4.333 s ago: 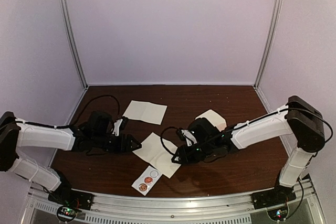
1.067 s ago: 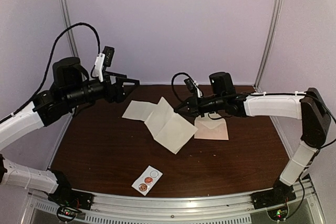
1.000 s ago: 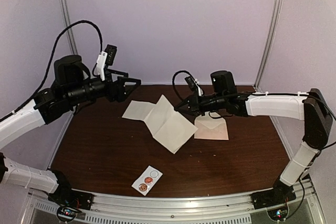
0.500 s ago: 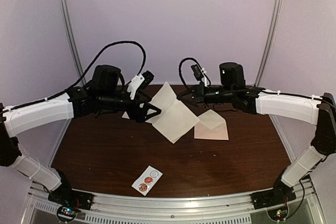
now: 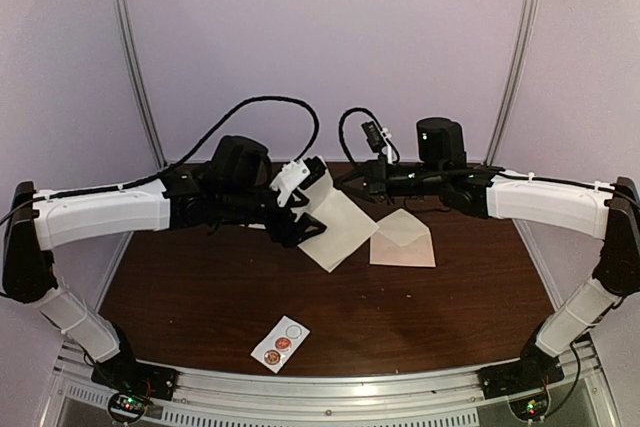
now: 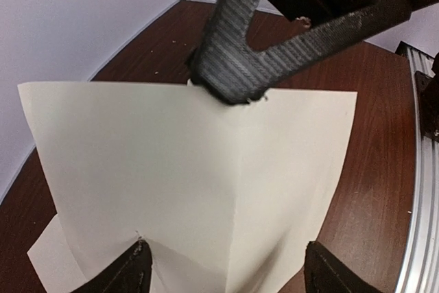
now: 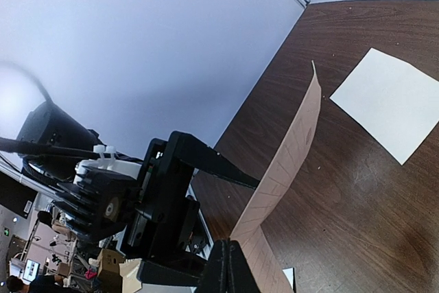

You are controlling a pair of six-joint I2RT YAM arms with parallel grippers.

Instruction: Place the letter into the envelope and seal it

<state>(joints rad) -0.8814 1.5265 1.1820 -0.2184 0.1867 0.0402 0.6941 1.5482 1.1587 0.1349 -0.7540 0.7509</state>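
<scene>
Sticker strip: laid flat near the front edge of the bench, left of centre, round stickers seen on it. Left gripper: raised over mid-bench, jaws spread wide, nothing clamped; the letter's face is met just ahead of its fingers, and contact cannot be told. Letter: cream sheet, creased down the middle, hung tilted above the bench, pinched at its top edge. Envelope: laid flat on the bench, just right of the letter, apart from both grippers. Right gripper: raised at the far centre, jaws closed on the letter's top edge. Second cream sheet: laid flat on the bench beyond the letter.
</scene>
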